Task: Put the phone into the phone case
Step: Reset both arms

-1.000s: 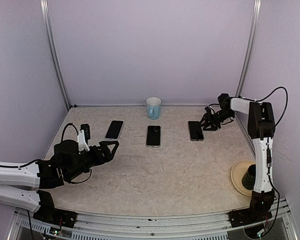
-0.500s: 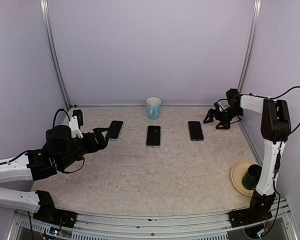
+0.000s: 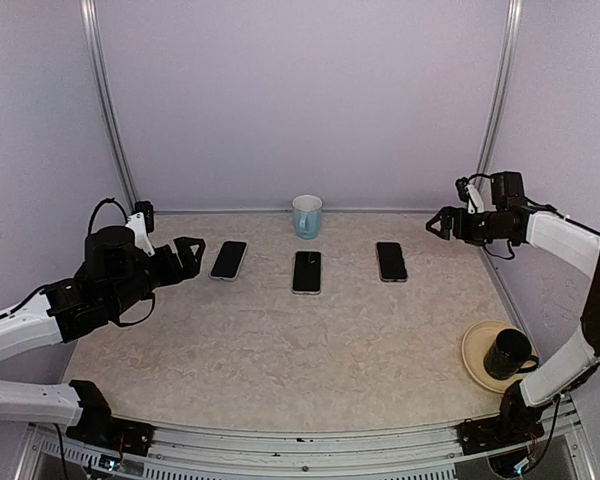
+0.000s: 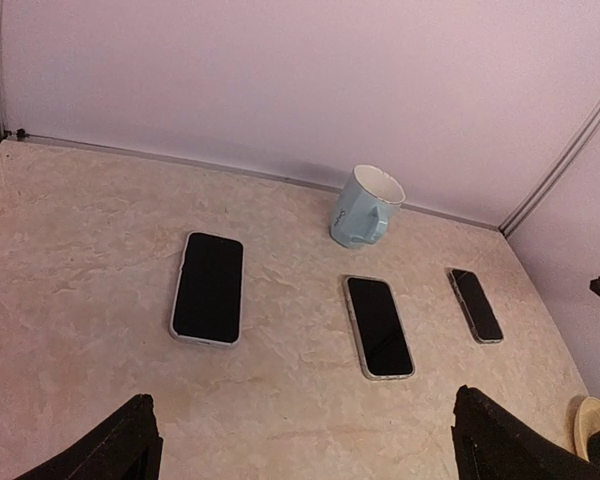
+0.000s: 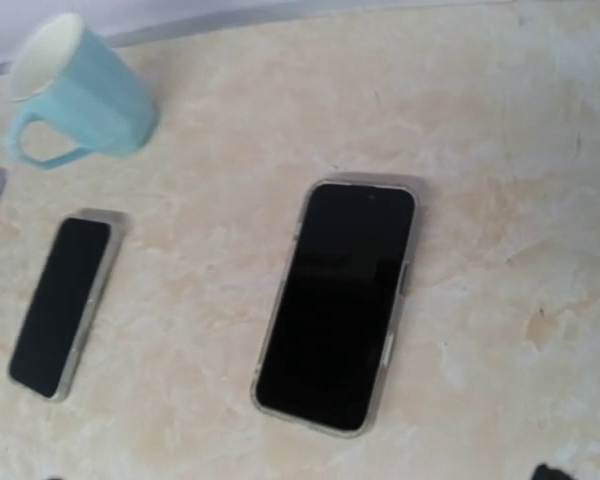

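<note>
Three dark-screened phones lie face up in a row on the table. The right phone (image 3: 391,261) (image 5: 338,303) has a clear phone case rim (image 5: 398,300) round it. The middle phone (image 3: 307,271) (image 4: 379,326) and left phone (image 3: 228,260) (image 4: 208,287) also show pale rims. My right gripper (image 3: 442,222) hangs open to the right of the right phone, apart from it, holding nothing. My left gripper (image 3: 185,255) (image 4: 310,460) is open just left of the left phone, its fingers (image 4: 120,450) wide apart with nothing between them.
A light blue mug (image 3: 307,215) (image 4: 365,207) (image 5: 80,95) stands at the back centre behind the middle phone. A tan plate (image 3: 472,352) with a black cup (image 3: 507,352) on it sits at the near right. Walls close in the back and both sides.
My right gripper opened and drew back to the right, away from the right phone. My left arm pulled back and to the left, ending beside the left phone.
</note>
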Robot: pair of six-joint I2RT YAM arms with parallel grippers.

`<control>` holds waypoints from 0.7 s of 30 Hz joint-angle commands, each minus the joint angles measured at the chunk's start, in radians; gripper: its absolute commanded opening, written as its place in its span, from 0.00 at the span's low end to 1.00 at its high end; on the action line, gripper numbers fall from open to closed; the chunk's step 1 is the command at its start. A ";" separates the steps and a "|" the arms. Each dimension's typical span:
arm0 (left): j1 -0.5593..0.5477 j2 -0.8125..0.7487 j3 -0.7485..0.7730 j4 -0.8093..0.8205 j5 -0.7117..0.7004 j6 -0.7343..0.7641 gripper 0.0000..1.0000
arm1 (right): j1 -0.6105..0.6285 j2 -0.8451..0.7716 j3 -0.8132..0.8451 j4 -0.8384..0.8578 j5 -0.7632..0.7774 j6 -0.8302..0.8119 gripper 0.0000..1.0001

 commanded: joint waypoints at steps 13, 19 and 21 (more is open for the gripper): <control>0.235 0.006 0.027 -0.050 0.212 0.085 0.99 | 0.040 -0.806 -0.562 0.363 0.185 -0.065 1.00; 0.265 -0.008 0.042 -0.067 0.244 0.097 0.99 | 0.040 -0.965 -0.632 0.276 0.262 -0.059 1.00; 0.266 -0.011 0.044 -0.078 0.247 0.105 0.99 | 0.040 -0.982 -0.640 0.252 0.279 -0.034 1.00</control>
